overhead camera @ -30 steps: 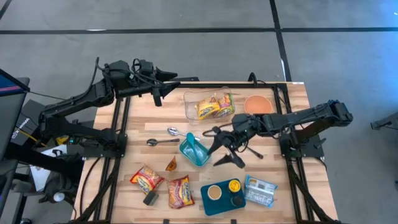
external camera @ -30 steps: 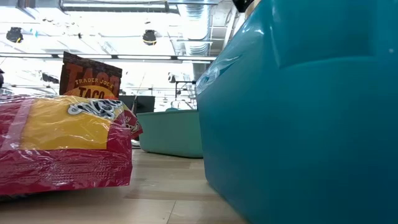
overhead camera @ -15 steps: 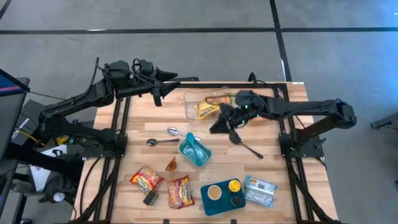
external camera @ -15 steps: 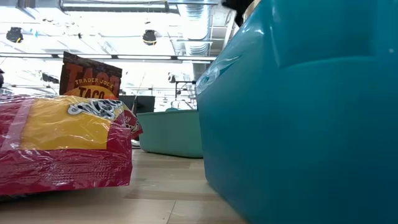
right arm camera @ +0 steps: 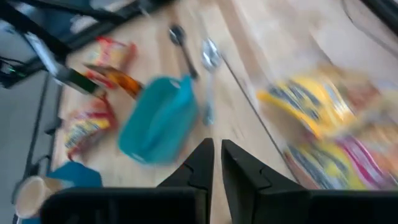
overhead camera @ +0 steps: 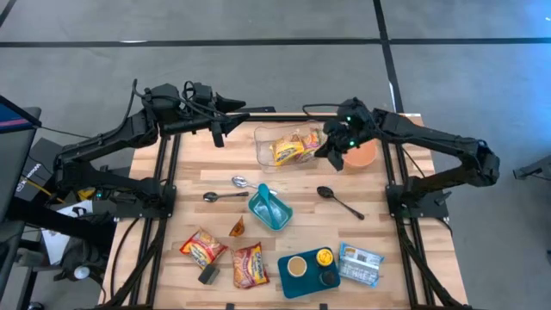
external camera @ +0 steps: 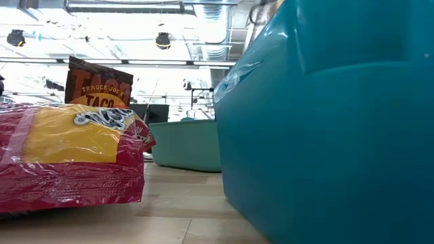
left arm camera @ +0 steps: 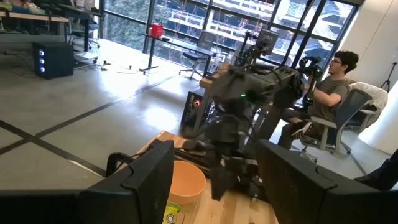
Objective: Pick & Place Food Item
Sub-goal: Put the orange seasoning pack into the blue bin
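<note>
Yellow noodle packets [overhead camera: 288, 148] lie in a clear container [overhead camera: 261, 146] at the table's far middle; the right wrist view shows them blurred [right arm camera: 311, 106]. My right gripper [overhead camera: 331, 158] hangs shut, with nothing between its fingers [right arm camera: 216, 158], between that container and an orange bowl [overhead camera: 363, 153]. My left gripper [overhead camera: 222, 131] stands open and level past the far left edge [left arm camera: 214, 152], holding nothing. Two red and yellow packets [overhead camera: 203, 248] [overhead camera: 249, 264] lie flat near the front left, and a small taco packet [overhead camera: 237, 226] beside them.
A black spoon [overhead camera: 340, 202] lies on the table's right middle. A teal dish [overhead camera: 269, 208] sits in the middle, one silver spoon and one dark spoon left of it. A teal tray [overhead camera: 293, 284] with cups and a blue packet [overhead camera: 360, 264] are at the front. A person [left arm camera: 329, 93] sits beyond the table.
My right gripper has swung from above the black spoon at mid-table toward the far edge, to beside the clear container and the orange bowl. It has shut from wide open and tipped downward. The spoon stays lying on the table.
</note>
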Robot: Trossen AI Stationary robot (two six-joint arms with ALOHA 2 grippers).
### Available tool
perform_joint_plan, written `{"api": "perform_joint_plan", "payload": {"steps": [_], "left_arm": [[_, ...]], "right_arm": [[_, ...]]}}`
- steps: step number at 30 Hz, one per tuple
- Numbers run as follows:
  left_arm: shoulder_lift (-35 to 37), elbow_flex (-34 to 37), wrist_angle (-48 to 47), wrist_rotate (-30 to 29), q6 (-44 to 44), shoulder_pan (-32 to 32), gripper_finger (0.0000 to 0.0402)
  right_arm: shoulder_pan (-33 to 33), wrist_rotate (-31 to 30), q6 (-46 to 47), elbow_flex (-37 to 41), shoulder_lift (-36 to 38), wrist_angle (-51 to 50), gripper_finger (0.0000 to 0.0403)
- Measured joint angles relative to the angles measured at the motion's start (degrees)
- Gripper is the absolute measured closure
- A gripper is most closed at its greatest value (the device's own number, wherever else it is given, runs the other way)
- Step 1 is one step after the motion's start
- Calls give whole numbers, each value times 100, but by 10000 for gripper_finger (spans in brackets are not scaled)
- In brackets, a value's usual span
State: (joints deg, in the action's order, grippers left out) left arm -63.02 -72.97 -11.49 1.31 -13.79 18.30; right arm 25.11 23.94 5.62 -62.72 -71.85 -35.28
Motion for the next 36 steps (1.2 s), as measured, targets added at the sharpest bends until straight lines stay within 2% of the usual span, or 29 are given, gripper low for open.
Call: {"api": "perform_joint_plan", "payload": {"steps": [5, 11, 25, 28, 33, 36], "left_arm": [[0, 0, 0, 1, -1, -2, 179], [0, 0, 0, -1, -1, 0, 179], [0, 0, 242, 1, -105, -2, 179], [0, 0, 530, 4, -776, -2, 179], [3, 0, 1164, 4, -2926, -2, 179], [0, 0, 1192, 148, -3520, -84, 179]], "right_arm": [[478, 0, -116, 0, -15, -858, 381], [857, -7, -117, 0, -50, -1382, 387], [902, -7, -176, 0, -50, -1658, 392], [904, -9, -275, 0, -50, -1657, 392], [904, -9, -310, 0, -50, -1657, 392], [904, -9, -324, 0, -50, -1655, 392]]}}
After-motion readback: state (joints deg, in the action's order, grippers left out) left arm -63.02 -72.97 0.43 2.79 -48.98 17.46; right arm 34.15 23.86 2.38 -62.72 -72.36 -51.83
